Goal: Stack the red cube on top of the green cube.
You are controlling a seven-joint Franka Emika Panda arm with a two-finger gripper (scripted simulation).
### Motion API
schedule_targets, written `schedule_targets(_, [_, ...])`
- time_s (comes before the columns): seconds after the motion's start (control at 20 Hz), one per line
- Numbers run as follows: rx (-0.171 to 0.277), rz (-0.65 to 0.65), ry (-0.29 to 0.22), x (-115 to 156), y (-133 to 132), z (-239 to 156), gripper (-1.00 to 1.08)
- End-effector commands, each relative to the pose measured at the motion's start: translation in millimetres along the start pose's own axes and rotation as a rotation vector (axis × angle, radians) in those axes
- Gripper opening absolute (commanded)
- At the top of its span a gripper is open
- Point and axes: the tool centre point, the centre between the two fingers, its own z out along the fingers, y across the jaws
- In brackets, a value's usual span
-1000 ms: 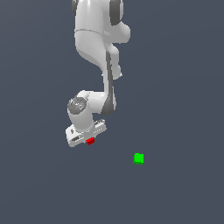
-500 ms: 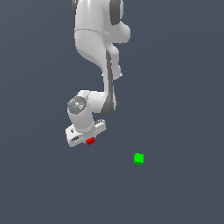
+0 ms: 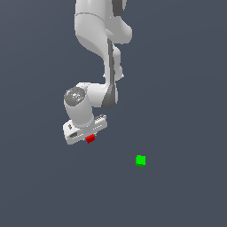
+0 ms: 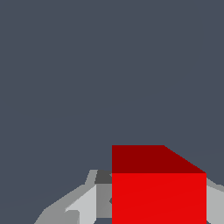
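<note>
**A:** Down at the wrist camera, closest in, the red cube point(image 4: 158, 192) fills the foreground, sat between the gripper point(image 4: 153, 201) fingers point(image 4: 85, 205), pale metal showing on either side of it.

**B:** So it's clamped?

**A:** Looks that way: jaws drawn in against the cube's two sides, nothing but grey floor point(image 4: 109, 65) beyond it. I can tell from these views that the cube is lifted, not resting on the floor.

**B:** And from outside?

**A:** Exterior view has the white arm point(image 3: 95, 40) bending down from the top edge, gripper point(image 3: 88, 136) pointing down, the red cube point(image 3: 90, 139) peeking out beneath it.

**B:** The green cube?

**A:** Green cube point(image 3: 140, 160) sits alone on the floor, well apart from the gripper, towards the exterior view's right and a little lower in the picture. Nothing touching it.
</note>
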Motion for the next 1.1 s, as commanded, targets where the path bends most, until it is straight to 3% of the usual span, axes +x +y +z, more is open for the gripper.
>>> schedule_targets(0.0, [-0.001,0.000,0.001,0,0,-19,-1.00])
schedule_targets(0.3, [-0.001,0.000,0.001,0,0,-46,-1.00])
schedule_targets(0.65, [-0.002,0.000,0.002,2,0,-49,-1.00])
schedule_targets(1.05, [-0.002,0.000,0.002,33,-25,-41,-1.00])
